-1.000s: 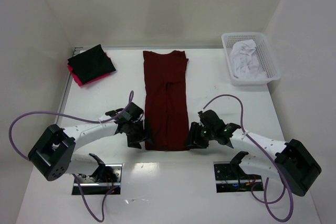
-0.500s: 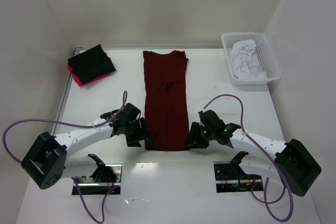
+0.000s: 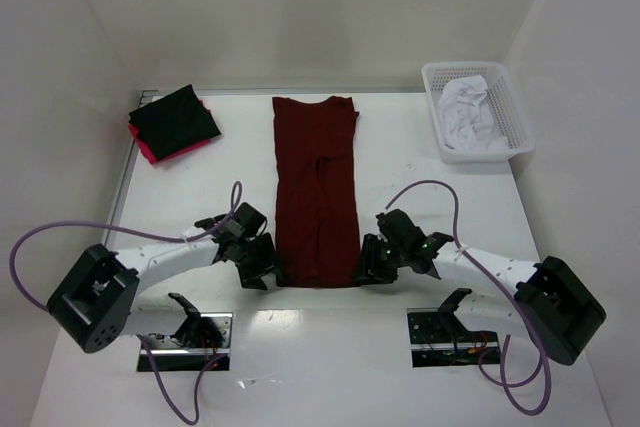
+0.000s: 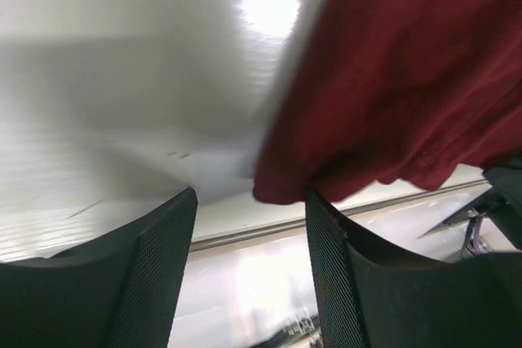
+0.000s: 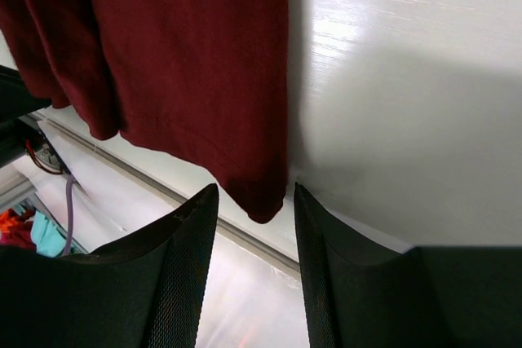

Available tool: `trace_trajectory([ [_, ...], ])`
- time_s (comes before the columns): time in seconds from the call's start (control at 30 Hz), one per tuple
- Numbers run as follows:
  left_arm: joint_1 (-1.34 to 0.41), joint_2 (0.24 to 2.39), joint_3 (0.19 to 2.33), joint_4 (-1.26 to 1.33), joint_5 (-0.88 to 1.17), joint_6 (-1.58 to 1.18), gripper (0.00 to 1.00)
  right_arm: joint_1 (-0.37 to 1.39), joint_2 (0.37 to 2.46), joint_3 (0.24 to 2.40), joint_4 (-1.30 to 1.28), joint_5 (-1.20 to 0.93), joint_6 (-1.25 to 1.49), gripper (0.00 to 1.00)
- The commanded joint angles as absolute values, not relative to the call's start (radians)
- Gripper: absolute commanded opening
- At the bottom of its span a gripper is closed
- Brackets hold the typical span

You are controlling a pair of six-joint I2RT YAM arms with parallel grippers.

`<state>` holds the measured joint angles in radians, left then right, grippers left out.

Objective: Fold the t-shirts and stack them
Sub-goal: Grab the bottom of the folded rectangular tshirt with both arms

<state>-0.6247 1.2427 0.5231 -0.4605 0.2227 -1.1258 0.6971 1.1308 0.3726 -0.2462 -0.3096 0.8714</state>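
A dark maroon t-shirt (image 3: 317, 192) lies flat in the table's middle, folded into a long narrow strip, collar at the far end. My left gripper (image 3: 264, 265) is open at its near left corner; in the left wrist view that corner (image 4: 281, 187) sits at the mouth of the jaws (image 4: 251, 226). My right gripper (image 3: 366, 267) is open at the near right corner, which hangs between the fingers (image 5: 259, 201) in the right wrist view. A black t-shirt (image 3: 174, 119) folded square lies on a pink one (image 3: 150, 151) at the far left.
A white plastic basket (image 3: 478, 113) with white cloth in it stands at the far right. White walls close the table on the left, back and right. Metal mounting plates (image 3: 186, 339) lie at the near edge by the arm bases.
My left gripper has shifted slightly nearer and settled at the shirt's near left corner. My right gripper has barely moved. The shirt lies as before.
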Motion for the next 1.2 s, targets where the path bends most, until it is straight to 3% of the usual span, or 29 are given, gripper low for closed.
trace_trajectory([
  [0.0, -0.621, 1.341, 0.561, -0.418, 0.227, -1.083, 0.64, 0.707, 1.17, 0.393, -0.253, -0.288, 0.848, 0.48],
  [0.13, -0.621, 1.391, 0.577, -0.397, 0.227, -1.063, 0.64, 0.707, 1.17, 0.393, -0.244, -0.288, 0.848, 0.48],
  [0.37, -0.621, 1.413, 0.577, -0.397, 0.227, -1.063, 0.45, 0.707, 1.17, 0.383, -0.235, -0.288, 0.857, 0.36],
  [0.5, -0.621, 1.413, 0.577, -0.407, 0.218, -1.063, 0.29, 0.707, 1.17, 0.383, -0.225, -0.279, 0.867, 0.27],
  [0.53, -0.621, 1.413, 0.577, -0.407, 0.218, -1.063, 0.2, 0.707, 1.17, 0.374, -0.225, -0.279, 0.867, 0.26],
  [0.67, -0.621, 1.413, 0.577, -0.416, 0.209, -1.063, 0.0, 0.707, 1.16, 0.374, -0.225, -0.279, 0.867, 0.13],
  [0.87, -0.621, 1.372, 0.577, -0.464, 0.198, -1.063, 0.0, 0.707, 1.105, 0.365, -0.259, -0.258, 0.895, 0.0],
  [1.17, -0.621, 1.239, 0.607, -0.613, 0.132, -1.045, 0.0, 0.707, 1.033, 0.356, -0.302, -0.238, 0.905, 0.0],
])
